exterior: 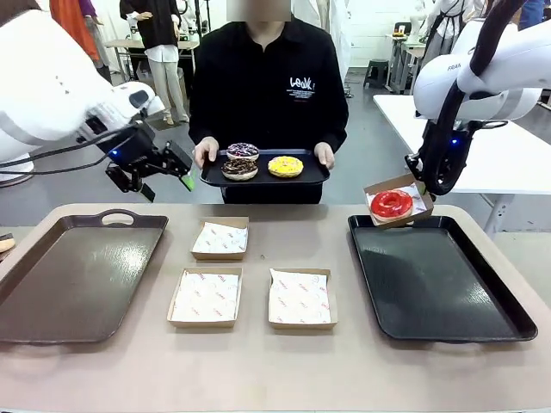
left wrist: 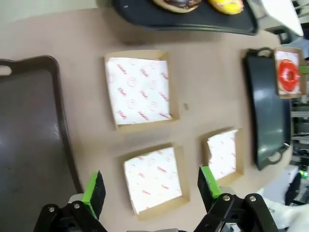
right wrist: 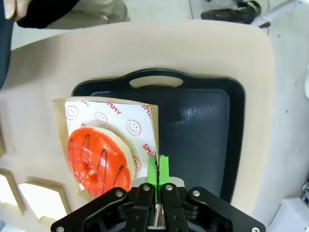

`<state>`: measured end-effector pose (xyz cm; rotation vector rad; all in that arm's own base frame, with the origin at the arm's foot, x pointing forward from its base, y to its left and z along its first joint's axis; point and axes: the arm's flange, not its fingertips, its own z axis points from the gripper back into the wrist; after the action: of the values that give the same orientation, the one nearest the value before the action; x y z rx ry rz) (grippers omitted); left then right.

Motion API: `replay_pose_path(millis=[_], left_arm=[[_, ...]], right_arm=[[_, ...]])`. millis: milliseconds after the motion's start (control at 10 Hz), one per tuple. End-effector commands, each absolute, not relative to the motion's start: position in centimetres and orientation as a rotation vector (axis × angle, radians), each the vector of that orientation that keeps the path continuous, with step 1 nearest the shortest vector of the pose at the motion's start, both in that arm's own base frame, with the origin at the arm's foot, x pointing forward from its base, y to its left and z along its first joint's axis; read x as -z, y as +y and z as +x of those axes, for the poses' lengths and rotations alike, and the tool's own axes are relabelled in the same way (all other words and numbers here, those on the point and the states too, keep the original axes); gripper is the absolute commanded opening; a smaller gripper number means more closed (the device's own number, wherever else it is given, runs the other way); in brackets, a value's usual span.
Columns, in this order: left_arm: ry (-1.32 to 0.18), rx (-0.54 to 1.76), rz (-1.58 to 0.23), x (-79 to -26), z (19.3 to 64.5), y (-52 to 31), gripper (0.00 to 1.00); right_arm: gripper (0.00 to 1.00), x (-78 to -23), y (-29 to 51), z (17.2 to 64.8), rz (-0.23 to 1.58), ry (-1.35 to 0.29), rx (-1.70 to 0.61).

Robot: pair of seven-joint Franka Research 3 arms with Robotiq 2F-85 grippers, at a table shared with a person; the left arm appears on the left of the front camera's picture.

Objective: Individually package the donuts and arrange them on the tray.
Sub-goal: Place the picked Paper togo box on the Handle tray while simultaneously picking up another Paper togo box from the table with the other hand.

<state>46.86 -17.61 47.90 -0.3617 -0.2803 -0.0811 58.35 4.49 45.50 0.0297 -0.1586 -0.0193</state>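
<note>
My right gripper (exterior: 424,188) is shut on the edge of a paper-lined cardboard box (exterior: 411,191) that holds the glossy red donut (exterior: 392,204), tilted just above the far left corner of the black tray (exterior: 439,284). The wrist view shows the green pads (right wrist: 158,166) pinching the box wall beside the red donut (right wrist: 96,162). A person holds a small black tray (exterior: 265,179) with the purple (exterior: 243,151), chocolate (exterior: 239,169) and yellow (exterior: 285,166) donuts. To its left my left gripper (exterior: 168,182) hangs open in the air, high over the table, with nothing between its fingers (left wrist: 208,181).
Three empty paper-lined boxes (exterior: 220,238) (exterior: 205,297) (exterior: 300,298) lie in the middle of the table. A brown tray (exterior: 77,275) lies at the left. The black tray's handle (right wrist: 154,79) points toward the table's far edge.
</note>
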Motion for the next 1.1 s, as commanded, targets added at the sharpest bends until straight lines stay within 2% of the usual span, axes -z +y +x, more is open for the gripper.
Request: replay_pose_path(millis=[0, 500, 800, 1000], left_arm=[[-0.251, 0.1, -0.25, -48.2, 49.4, -19.0, 1.0], [-0.17, 0.189, -0.161, -43.8, 53.2, -21.3, 1.0], [-0.203, 0.209, -0.185, -41.7, 53.4, -21.7, 1.0], [-0.154, 0.217, -0.186, -42.2, 53.1, -21.4, 1.0]], right_arm=[[0.01, -45.9, 4.7, 58.5, 0.024, -0.166, 0.016], [0.01, -45.9, 4.7, 58.5, 0.024, -0.166, 0.016], [0.01, -45.9, 4.7, 58.5, 0.024, -0.166, 0.016], [0.01, -45.9, 4.7, 58.5, 0.024, -0.166, 0.016]])
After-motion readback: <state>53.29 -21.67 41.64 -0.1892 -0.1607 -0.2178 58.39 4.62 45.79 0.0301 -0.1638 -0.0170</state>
